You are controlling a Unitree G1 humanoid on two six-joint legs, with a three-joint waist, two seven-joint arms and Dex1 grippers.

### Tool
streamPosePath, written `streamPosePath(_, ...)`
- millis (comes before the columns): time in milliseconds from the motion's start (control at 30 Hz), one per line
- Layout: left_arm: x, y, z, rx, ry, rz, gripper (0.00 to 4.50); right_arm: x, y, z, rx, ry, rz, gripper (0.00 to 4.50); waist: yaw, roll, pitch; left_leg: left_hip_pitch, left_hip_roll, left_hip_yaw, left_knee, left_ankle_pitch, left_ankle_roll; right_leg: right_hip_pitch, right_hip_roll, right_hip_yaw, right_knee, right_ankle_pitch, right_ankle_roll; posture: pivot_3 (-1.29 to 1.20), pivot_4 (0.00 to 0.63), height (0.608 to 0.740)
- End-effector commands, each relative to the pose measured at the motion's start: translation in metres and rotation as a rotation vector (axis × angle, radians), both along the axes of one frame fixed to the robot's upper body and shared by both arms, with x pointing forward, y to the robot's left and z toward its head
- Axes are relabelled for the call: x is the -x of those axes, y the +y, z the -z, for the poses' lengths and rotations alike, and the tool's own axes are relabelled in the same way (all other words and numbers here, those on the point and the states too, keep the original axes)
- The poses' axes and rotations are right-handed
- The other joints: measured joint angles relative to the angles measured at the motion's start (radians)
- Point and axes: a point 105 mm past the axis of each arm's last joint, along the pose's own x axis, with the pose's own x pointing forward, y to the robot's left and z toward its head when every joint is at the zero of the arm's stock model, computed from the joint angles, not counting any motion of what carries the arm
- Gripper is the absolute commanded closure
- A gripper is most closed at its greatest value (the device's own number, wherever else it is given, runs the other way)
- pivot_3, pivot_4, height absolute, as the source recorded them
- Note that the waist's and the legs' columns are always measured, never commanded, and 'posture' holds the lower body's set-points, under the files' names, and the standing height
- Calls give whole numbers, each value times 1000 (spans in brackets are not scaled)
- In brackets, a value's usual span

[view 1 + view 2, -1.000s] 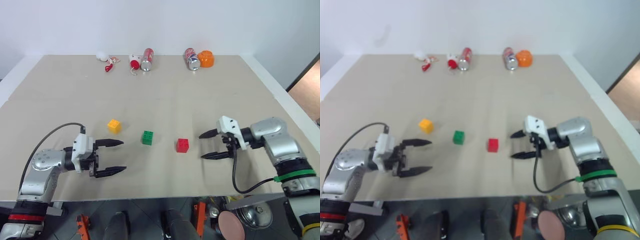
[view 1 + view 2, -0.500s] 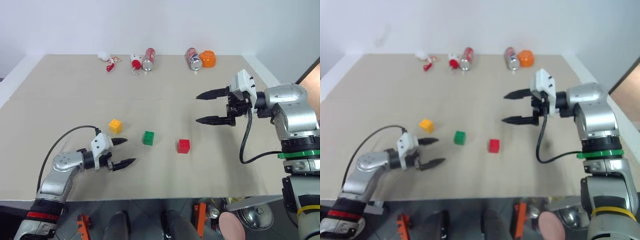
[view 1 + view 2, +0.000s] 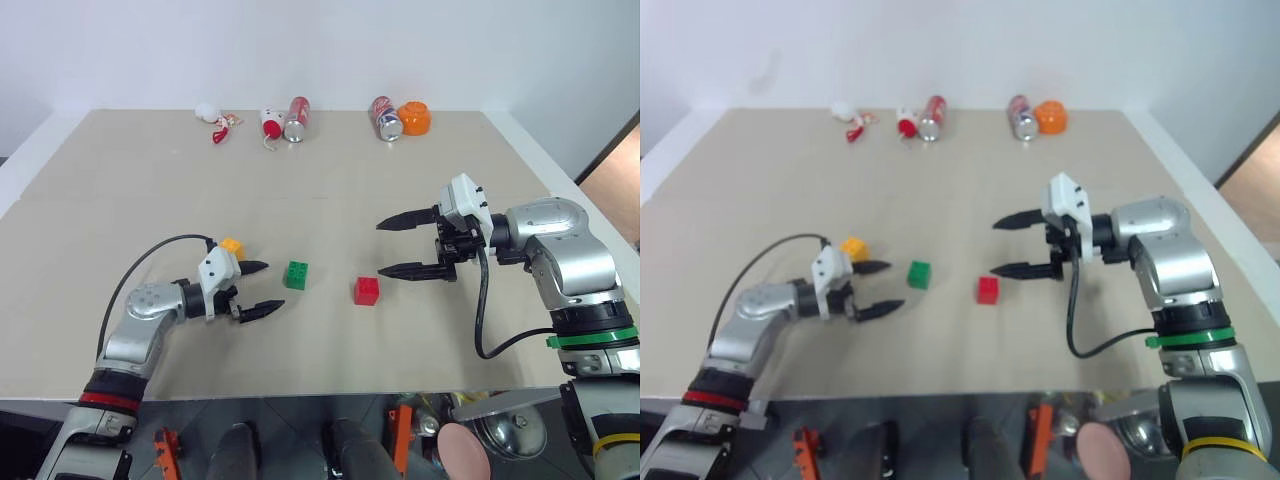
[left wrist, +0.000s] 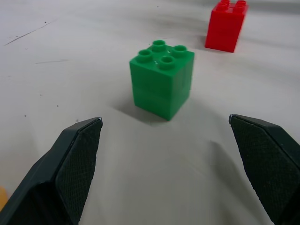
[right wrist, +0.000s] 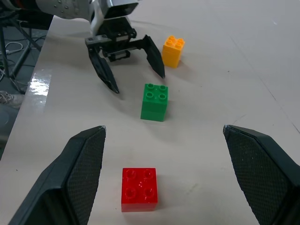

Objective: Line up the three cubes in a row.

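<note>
In the left eye view, three studded cubes are sitting on the beige table (image 3: 330, 180) in a loose line. The green cube (image 3: 295, 275) is sitting in the middle, the red cube (image 3: 367, 291) is lying at about 4 o'clock from it, and the yellow-orange cube (image 3: 232, 247) is lying at about 10 o'clock from it, partly hidden behind the left arm's white wrist block. The left gripper (image 3: 259, 287) is hovering low with its jaws spread wide and holding nothing, its tips pointing at the green cube from about 8 o'clock. The right gripper (image 3: 391, 247) is hanging above the table with its jaws also wide apart and empty, at about 2 o'clock from the red cube. Along the far edge, two red soda cans (image 3: 295, 119), an orange round object (image 3: 414, 118) and some small red-and-white items (image 3: 217, 125) are lying.

In the left wrist view, the green cube is standing upright just beyond the two black fingers (image 4: 75, 168), apart from both, with the red cube farther off behind it.

In the right wrist view, the red cube is lying between the spread fingers (image 5: 82, 168) but below them, untouched. The green cube is sitting beyond it, then the left gripper and the yellow-orange cube.
</note>
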Motion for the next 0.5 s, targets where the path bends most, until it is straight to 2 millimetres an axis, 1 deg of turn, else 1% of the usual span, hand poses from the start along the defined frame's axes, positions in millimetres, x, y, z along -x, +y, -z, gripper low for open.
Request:
streamPosePath(33, -12, -3, -12, -14, -61, -12, 0, 4, 2, -11, -16, -44, -18, 358, 0, 0, 0, 0, 0, 0, 0, 0, 0, 0, 0, 0, 0, 0, 0, 0, 150, 740)
streamPosePath(133, -16, -5, -14, -6, -53, -7, 0, 5, 2, -10, -17, -43, -16, 358, 1, 0, 0, -1, 0, 0, 0, 0, 0, 0, 0, 0, 0, 1, 2, 0, 150, 740)
streamPosePath(367, -15, -16, -8, -16, -11, 52, 0, 5, 0, -10, -16, -46, -9, 358, -3, 0, 0, -1, 0, -1, -1, 0, 0, 0, 1, 1, 0, 2, 3, 0, 150, 740)
streamPosePath(500, -15, -18, -5, -18, 17, 66, 0, 5, 0, -10, -17, -49, -4, 358, -4, 0, 0, -1, 0, -1, -1, 0, 0, 0, 1, 1, 0, 1, 2, 0, 150, 740)
